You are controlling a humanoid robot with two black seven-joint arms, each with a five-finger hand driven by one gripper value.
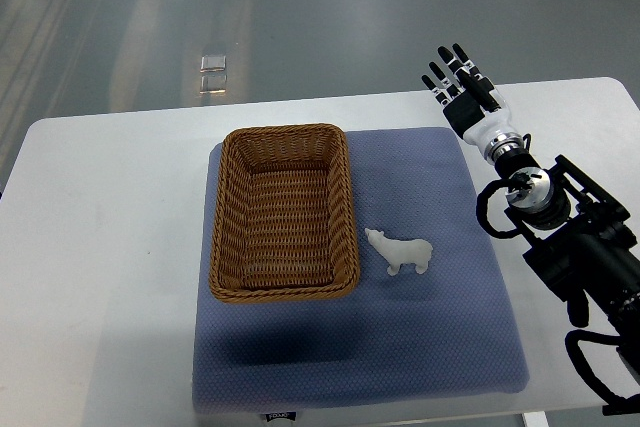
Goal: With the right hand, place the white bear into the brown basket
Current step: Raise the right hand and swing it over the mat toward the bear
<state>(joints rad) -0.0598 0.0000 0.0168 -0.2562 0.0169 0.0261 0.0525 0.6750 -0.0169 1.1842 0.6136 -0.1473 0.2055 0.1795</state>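
I see the white bear [401,252] lying just right of the brown basket [286,212]; my right hand [468,92] hovers farther right, fingers [447,57] released.

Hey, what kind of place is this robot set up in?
Probably a robot lab or test room: a white table on a bare grey floor, with only a blue mat, a basket and a toy bear laid out.

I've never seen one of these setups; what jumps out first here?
Probably the black-and-white robot right hand, fingers spread, raised over the table's far right side. Then the empty brown basket on the blue mat, and the small white bear lying just to its right.
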